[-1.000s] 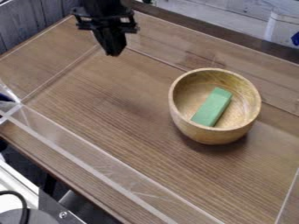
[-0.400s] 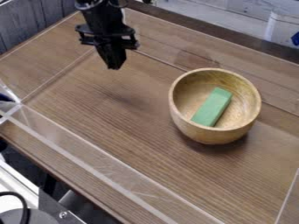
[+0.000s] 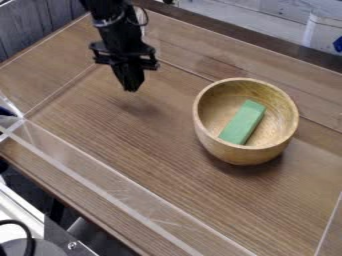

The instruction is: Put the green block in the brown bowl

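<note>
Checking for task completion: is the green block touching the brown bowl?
Touching. The camera view shows the green block lying inside the brown bowl, resting on its floor.

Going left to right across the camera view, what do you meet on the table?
Gripper, jaws shut and empty → brown bowl, with the green block lying inside it.

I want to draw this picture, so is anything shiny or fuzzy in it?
In the camera view, the clear plastic wall around the brown wooden table catches pale glare lines; the black claw looks slightly soft; the round light-brown wooden bowl casts a faint shadow, and the small bright green block inside it looks sharp.
</note>
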`<state>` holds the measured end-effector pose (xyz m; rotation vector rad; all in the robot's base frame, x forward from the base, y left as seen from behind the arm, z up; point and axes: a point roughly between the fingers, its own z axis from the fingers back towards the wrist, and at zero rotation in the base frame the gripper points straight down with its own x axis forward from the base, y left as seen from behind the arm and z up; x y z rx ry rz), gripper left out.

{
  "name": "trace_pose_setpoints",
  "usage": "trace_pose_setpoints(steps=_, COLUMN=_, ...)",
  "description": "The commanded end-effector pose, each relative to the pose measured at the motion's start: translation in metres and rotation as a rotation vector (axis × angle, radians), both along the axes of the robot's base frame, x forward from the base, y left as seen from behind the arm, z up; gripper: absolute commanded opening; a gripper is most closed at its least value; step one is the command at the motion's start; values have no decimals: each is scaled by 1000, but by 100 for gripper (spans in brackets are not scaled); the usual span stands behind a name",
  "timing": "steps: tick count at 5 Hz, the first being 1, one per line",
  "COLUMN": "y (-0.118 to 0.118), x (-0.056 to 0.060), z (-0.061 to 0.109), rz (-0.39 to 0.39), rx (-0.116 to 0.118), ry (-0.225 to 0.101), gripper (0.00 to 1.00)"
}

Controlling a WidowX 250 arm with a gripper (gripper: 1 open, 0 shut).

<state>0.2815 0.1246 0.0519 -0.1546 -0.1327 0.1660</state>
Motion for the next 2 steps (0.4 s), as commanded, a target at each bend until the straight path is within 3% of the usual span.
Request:
trace_pose_setpoints(steps=1, y=6, x=13, z=7, rz=-3, rx=40, ry=-39, gripper=0)
trace_pose_setpoints(steps=2, y=8, x=14, z=1, rz=2, rx=45, ry=-29, gripper=0)
